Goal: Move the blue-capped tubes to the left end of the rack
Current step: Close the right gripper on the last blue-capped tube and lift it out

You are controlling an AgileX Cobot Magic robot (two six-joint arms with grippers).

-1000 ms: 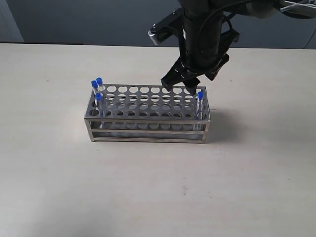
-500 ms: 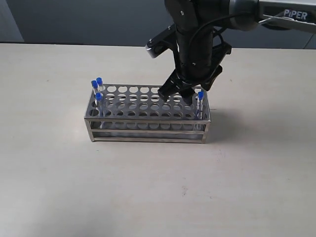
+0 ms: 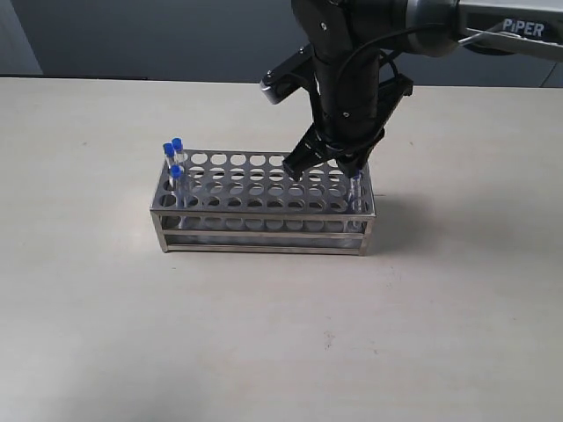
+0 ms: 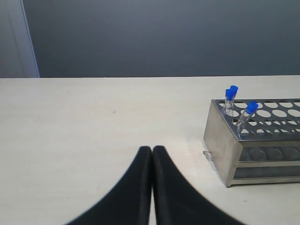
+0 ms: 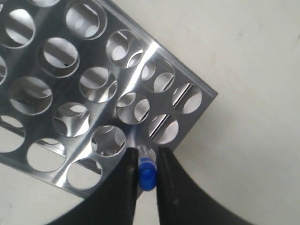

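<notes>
Right-end blue-capped tube (image 5: pixel 147 175) half-hidden between right gripper (image 5: pixel 146 155) jaws

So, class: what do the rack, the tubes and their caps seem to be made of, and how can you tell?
Rack: likely polished steel; it is silvery, with mirror-like reflections around the holes.
Each blue-capped tube: clear glass or plastic, can't tell which; the background shows through.
Caps: probably plastic; they are opaque, even bright blue.

A pale beige tabletop (image 3: pixel 106 334), faintly speckled, fills the foreground; behind it stands a plain dark blue-grey wall (image 3: pixel 132 35); a lighter grey panel (image 4: pixel 18 37) edges it at one side; soft, even light.
</notes>
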